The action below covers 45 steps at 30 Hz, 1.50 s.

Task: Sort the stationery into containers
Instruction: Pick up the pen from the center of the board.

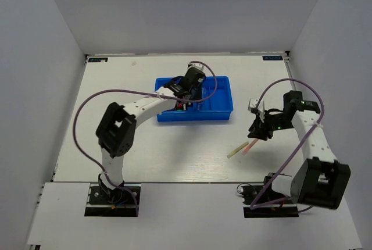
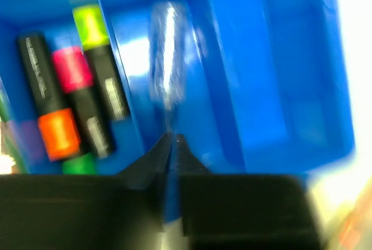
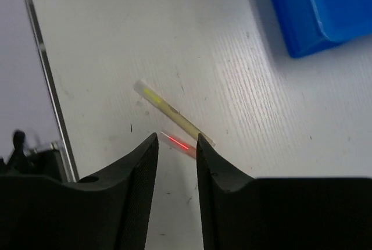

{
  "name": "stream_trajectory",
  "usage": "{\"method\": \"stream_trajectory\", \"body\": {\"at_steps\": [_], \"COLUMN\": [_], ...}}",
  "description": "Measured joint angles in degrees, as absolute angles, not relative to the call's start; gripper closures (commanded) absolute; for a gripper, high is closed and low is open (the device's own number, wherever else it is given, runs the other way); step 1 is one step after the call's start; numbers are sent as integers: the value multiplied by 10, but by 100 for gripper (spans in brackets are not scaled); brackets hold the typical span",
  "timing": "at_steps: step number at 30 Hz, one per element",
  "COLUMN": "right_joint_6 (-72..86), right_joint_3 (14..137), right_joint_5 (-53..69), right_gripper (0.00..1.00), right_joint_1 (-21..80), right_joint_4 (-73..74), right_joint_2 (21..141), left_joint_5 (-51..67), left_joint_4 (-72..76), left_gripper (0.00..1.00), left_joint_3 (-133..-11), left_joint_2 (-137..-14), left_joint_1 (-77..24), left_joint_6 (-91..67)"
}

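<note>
The blue tray (image 1: 203,115) sits at the far side of the worktop (image 1: 174,157). The left fingers (image 2: 172,145) are above the tray's middle slot. They look almost pressed together. A blue-and-white pen (image 2: 168,58) lies in that slot, just past the tips. The picture is very blurry, so I cannot tell if the fingers pinch the pen's end or not. The slot next to it holds markers with yellow (image 2: 90,26), pink (image 2: 72,68), orange (image 2: 58,134) and green (image 2: 78,164) caps, side by side. Like things seem to go in one slot.

Two thin sticks lie loose on the worktop, well apart from the tray. The right fingers (image 1: 259,132) are partly open, well above the pink stick (image 3: 179,143). That is still too high to squeeze it. The pale yellow stick (image 3: 171,110) lies right next to the pink one, so a squeeze could bump it.
</note>
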<state>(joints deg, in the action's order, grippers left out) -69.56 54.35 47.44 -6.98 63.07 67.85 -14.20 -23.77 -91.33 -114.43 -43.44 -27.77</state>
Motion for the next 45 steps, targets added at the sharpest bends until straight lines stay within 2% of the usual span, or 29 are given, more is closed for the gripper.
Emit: {"method": "stream_trajectory", "body": {"at_steps": [1, 2, 3, 4, 9, 17, 23, 33, 43, 45], "right_joint_6": [-783, -853, -908, -954, -1072, -1119, -1127, -1130, -1131, -1131], "right_joint_3": [544, 544, 544, 544, 531, 515, 490, 470, 465, 464], "right_joint_5": [478, 479, 479, 477, 459, 409, 376, 344, 316, 315], "right_gripper": [66, 71, 73, 75, 82, 82, 81, 76, 64, 64], "right_joint_1": [-70, -69, -69, -67, -52, -17, 16, 67, 92, 95], "right_joint_4": [656, 677, 694, 707, 733, 718, 647, 549, 515, 511], "right_joint_2": [698, 716, 734, 750, 808, 864, 881, 886, 897, 897], "left_joint_5": [-126, -109, -88, -74, -34, -26, -40, -41, -37, -34], "left_joint_4": [-247, -256, -263, -270, -336, -461, -492, -499, -495, -494], "left_gripper": [44, 33, 23, 21, 21, 18, 18, 18, 18, 18], "left_joint_3": [-899, -886, -870, -853, -738, -566, -479, -424, -410, -408], "left_joint_2": [-1118, -1088, -1055, -1022, -846, -661, -549, -498, -489, -489], "left_joint_1": [-434, -434, -435, -436, -458, -470, -461, -456, -439, -434], "left_joint_6": [-276, -272, -270, -265, -234, -193, -187, -194, -193, -193]}}
